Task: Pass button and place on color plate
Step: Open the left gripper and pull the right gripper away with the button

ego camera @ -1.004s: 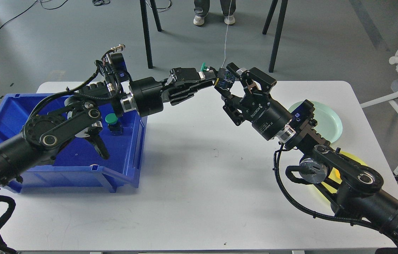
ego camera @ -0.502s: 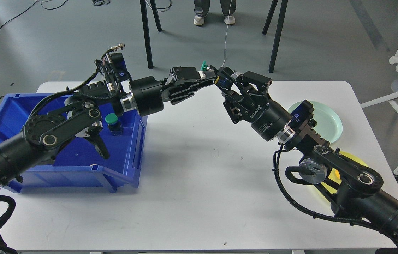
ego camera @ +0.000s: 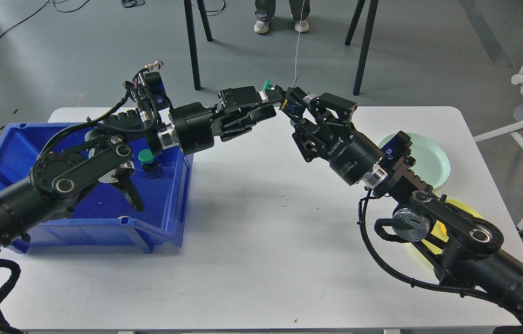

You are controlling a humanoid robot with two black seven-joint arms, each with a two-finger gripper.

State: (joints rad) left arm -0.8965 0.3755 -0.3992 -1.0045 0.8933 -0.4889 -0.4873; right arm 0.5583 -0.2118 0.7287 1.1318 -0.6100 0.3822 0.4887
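A button with a green cap (ego camera: 268,85), a silver collar and a blue base hangs in the air over the table's far edge, between my two grippers. My left gripper (ego camera: 268,103) reaches in from the left and is shut on the button's cap end. My right gripper (ego camera: 294,105) comes from the right and its fingers are shut on the blue base. A pale green plate (ego camera: 434,160) lies at the right, behind my right wrist. A yellow plate (ego camera: 442,230) lies nearer, mostly hidden under my right arm.
A blue bin (ego camera: 175,204) stands at the table's left and holds another green-capped button (ego camera: 146,158); my left arm crosses over it. Black stand legs and a person's feet are on the floor beyond the table. A white chair stands at the right.
My right gripper, partly open a second ago, has shut on the button's blue base. Both grippers and the button have stayed at about the same place.
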